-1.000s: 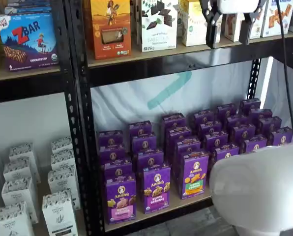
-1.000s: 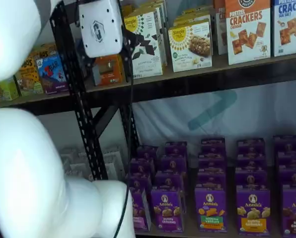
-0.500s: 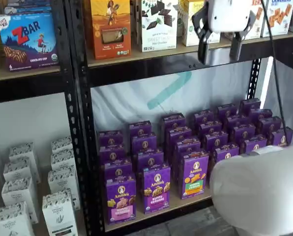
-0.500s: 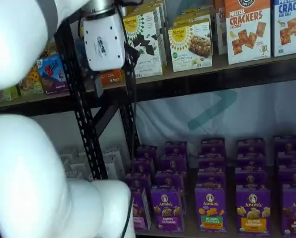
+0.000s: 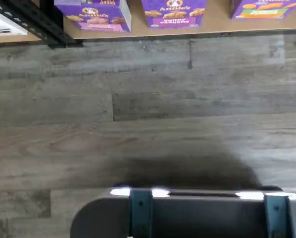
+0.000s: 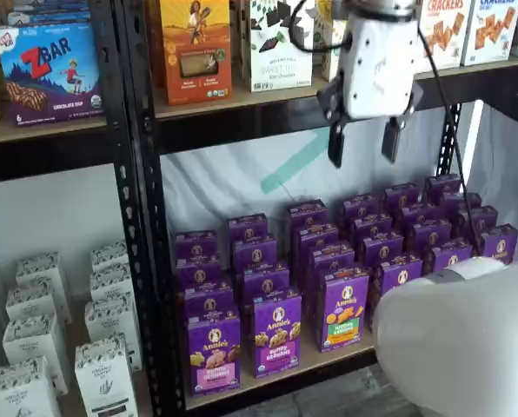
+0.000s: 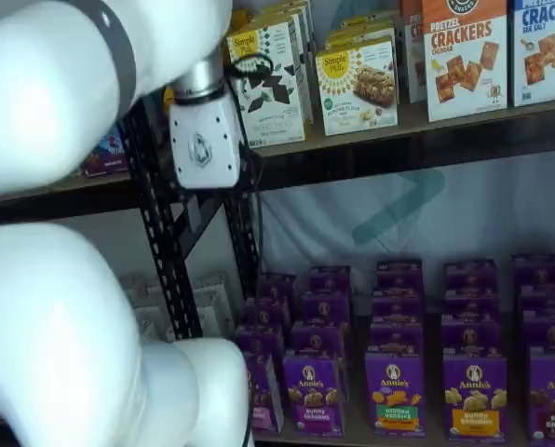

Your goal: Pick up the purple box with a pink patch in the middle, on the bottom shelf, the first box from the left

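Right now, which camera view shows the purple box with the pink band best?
The shelf view where the purple box stands unobstructed at the front-left of the bottom shelf, its whole front visible. The wrist view catches only its lower part. In the other shelf view the robot's white arm hides most of it.

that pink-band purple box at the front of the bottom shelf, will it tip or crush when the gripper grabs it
The purple box is a small upright carton, so it probably tips if nudged high. Thin card likely gives under a hard squeeze, so the open gripper should close gently. It looks light; neighbours stand close on the bottom shelf, so a push may knock them.
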### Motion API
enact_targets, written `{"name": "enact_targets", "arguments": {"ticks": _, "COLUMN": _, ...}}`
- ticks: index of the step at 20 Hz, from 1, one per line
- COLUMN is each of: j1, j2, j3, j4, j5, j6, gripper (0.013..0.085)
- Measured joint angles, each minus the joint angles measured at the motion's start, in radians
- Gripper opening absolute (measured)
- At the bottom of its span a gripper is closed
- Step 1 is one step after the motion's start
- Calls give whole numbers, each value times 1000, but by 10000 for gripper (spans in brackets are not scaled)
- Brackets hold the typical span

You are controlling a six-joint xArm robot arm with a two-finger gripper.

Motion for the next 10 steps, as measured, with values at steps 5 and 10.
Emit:
{"name": "enact_targets", "arguments": {"ticks": 5, "j1": 22, "j2": -11, "j3": 108, "j4": 7, "j5": -119, "j6": 14, "gripper": 850}}
{"name": "enact_targets", "arguments": {"ticks": 10, "j1": 48, "j2": -4, "j3": 204, "j4": -16, "j5": -237, "j6": 33, "gripper": 850}}
